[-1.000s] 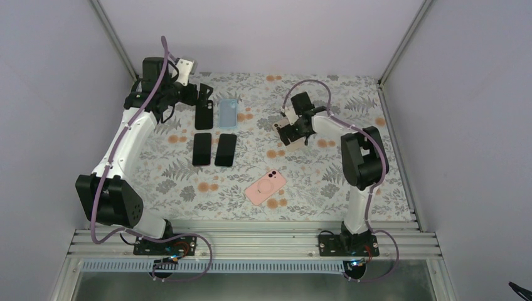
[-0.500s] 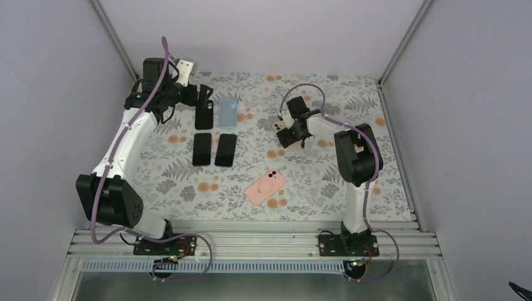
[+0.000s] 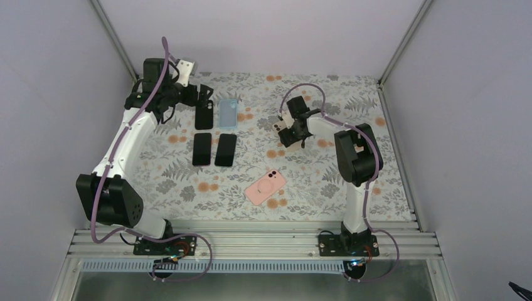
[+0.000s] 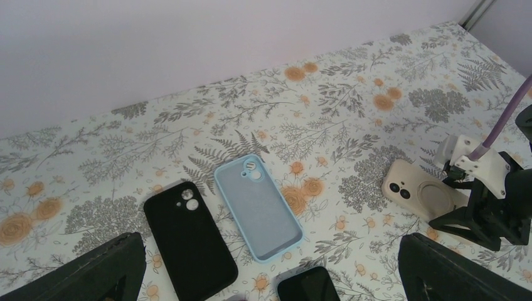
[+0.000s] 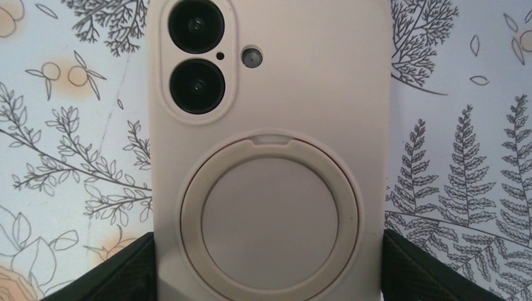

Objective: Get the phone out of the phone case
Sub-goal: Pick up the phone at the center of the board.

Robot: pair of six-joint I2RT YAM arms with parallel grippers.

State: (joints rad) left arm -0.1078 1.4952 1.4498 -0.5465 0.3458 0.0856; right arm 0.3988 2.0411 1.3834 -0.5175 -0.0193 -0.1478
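Right hand low, straddling cased phone

Your overhead view looks down from above and behind the arm bases, which sit along the bottom of the frame. It stands far off and takes in the whole flowered surface.

Your left wrist view looks aslant across that surface toward the back wall from middle range, with its own pincer fingers in the lower corners.

Your right wrist view looks straight down from very near, and the beige phone case fills the frame.

The left wrist view shares that case at its right edge, and shares the blue case with the overhead view.
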